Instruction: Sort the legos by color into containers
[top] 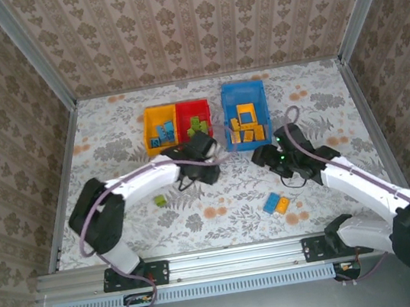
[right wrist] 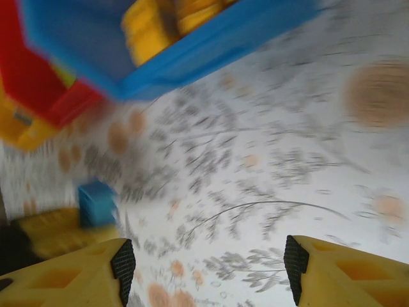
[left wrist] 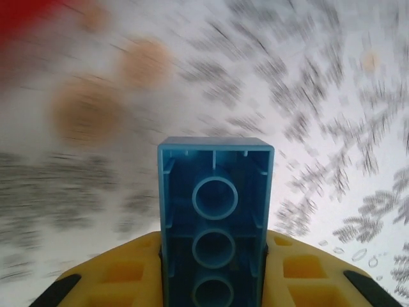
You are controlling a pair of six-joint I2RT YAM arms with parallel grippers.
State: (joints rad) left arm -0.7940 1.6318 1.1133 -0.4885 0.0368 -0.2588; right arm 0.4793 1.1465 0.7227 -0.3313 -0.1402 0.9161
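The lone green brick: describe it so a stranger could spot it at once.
On the floral table, find the left arm's white forearm. Just nearer the bases lies the green brick, alone; the other loose bricks, blue and orange, sit together on the right.

Blue plastic studded brick: smooth, glossy. Floral-print table covering: matt. Grey metal front rail: dull sheen.

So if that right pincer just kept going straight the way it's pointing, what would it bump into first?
Most likely the flowered tablecloth. The open right pincer tilts down toward bare cloth, and the blue bin sits farther along that line. The picture is blurred, so I can't be sure of the depth.
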